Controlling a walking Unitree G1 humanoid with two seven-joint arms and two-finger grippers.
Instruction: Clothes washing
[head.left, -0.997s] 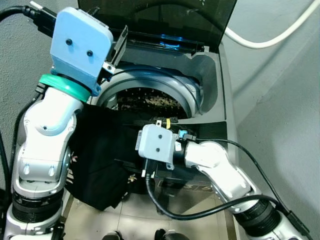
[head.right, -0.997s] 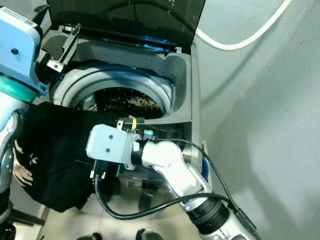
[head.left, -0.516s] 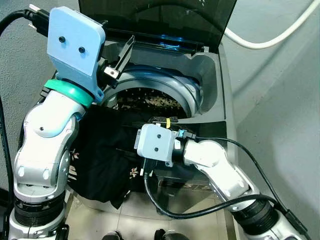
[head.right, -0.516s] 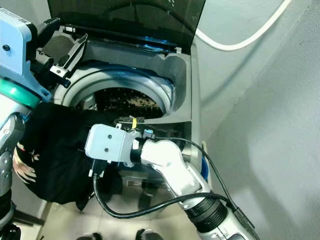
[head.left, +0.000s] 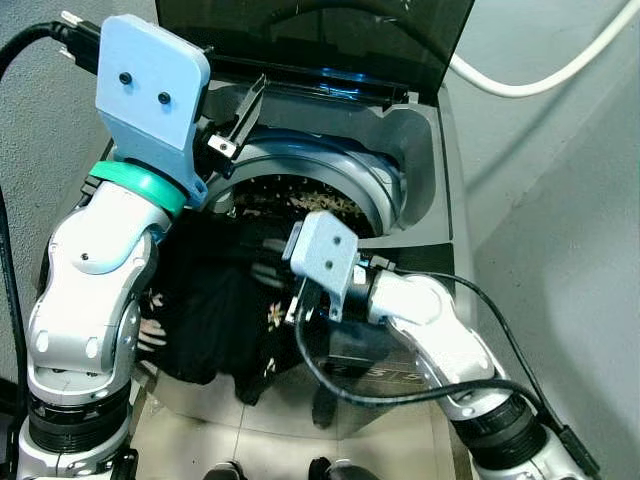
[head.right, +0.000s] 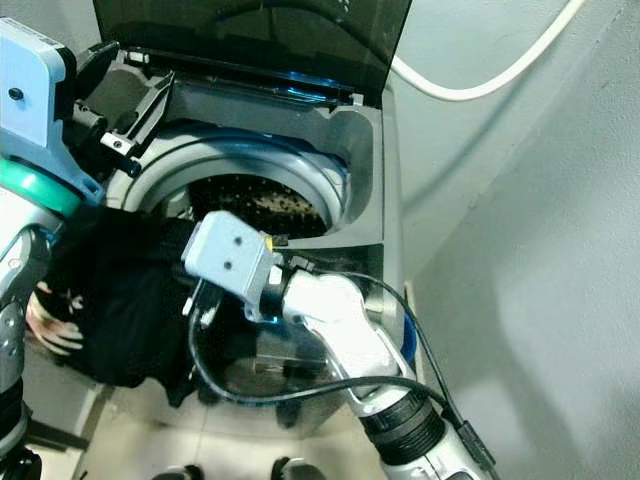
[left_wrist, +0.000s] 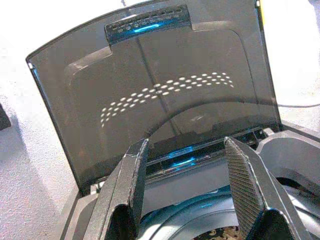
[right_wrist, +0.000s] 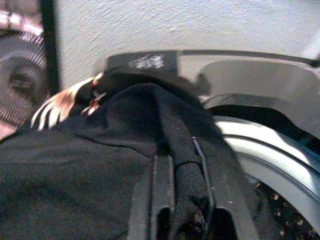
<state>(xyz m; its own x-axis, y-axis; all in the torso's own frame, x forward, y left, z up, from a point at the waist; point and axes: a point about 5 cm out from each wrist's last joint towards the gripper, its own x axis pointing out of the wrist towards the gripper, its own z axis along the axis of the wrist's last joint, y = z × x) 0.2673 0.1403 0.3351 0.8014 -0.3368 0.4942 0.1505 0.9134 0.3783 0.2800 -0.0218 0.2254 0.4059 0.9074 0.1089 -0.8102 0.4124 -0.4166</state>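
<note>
Left eye view: a top-loading washing machine (head.left: 420, 190) stood against a grey wall, its dark tinted lid (head.left: 330, 40) raised upright at the back edge.
Surroundings: a white hose (head.left: 540, 75) ran along the wall beyond the machine's right back corner; a tiled floor (head.left: 290, 440) lay at its front.
In the way: the left arm's blue wrist block (head.left: 150, 85) covered the machine's left back corner.
Materials: a round perforated metal drum (head.left: 300, 200) sat inside a smooth grey-blue plastic ring.
Garment: black cloth (head.left: 215, 300) with a pale printed pattern, soft and bunched, hung over the machine's front left edge and down its front.
Right gripper (right_wrist: 180, 200): fingers nearly closed, pinching a fold of the black cloth at the front rim of the drum.
Left gripper (left_wrist: 187, 185): fingers spread wide and empty, above the back left of the tub, pointing at the lid.
</note>
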